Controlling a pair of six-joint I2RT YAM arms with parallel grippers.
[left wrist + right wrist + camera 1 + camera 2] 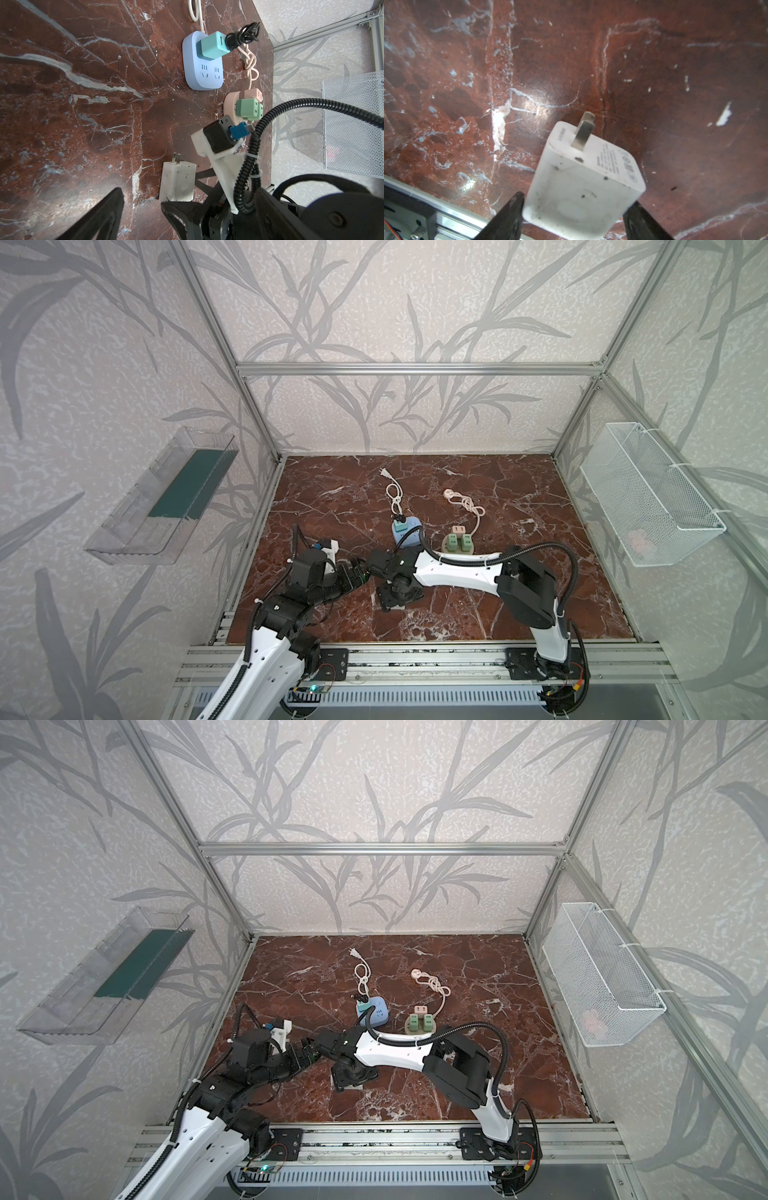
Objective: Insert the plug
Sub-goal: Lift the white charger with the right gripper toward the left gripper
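Room: grey leaf-patterned wallpaper on the walls, silver frame bars [415, 369] at the edges, and a red-brown marble table [590, 564] veined with white.
Left wall: a clear plastic tray [162, 497] hangs there with a dark green strip [187, 485] lying inside it.
Left gripper [358, 572]: low over the table's front left part, pointing toward the right arm's wrist. Its jaws are spread wide and have nothing in them. One black finger [99, 216] shows over bare marble in the left wrist view.
Right gripper [577, 200]: reaches across to just beside the left one and points down. Its two black fingers are closing on opposite sides of the plug's body, not yet clamping it.
White plug [583, 182]: a scuffed white cube with flat metal prongs aimed away from the fingers. It rests on the marble, near the table's front and short of both strips. In both top views the gripper hides nearly all of it.
Blue power strip [405, 533]: flat on the marble behind the right gripper, with a teal adapter [212, 46] in its far end and free sockets at its near end.
Round pink strip [457, 547]: just right of the blue one, carrying two green adapters and a pink one.
Right wall: a white wire basket [648, 497].
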